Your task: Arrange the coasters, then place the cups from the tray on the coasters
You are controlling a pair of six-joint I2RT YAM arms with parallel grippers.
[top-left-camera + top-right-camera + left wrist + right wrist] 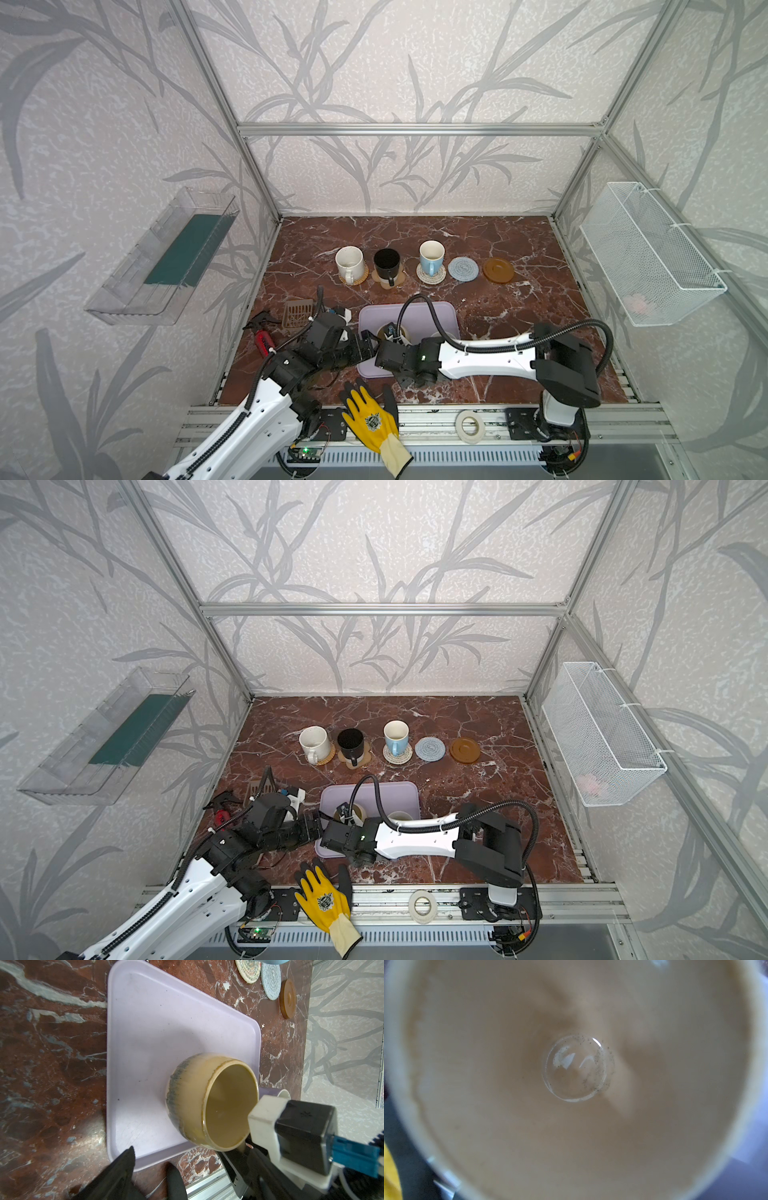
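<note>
In a top view we find the squat cream-yellow glazed mug [402, 331] upright on the flat lavender plastic tray [419, 316], right at the right gripper [394, 338]; the free grey-blue woven round coaster [464, 268] lies beyond the tray, on that arm's side. The left wrist view shows us the right gripper pinching the mug's handle, the left gripper [150, 1156] spread and empty. The right wrist view gives only the mug's pale glossy inside, a clear droplet [575, 1068] at its bottom

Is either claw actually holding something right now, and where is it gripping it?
The right claw seems shut on the cream-yellow mug, at its handle, though that's partly hidden. The left claw is open and empty.
</note>
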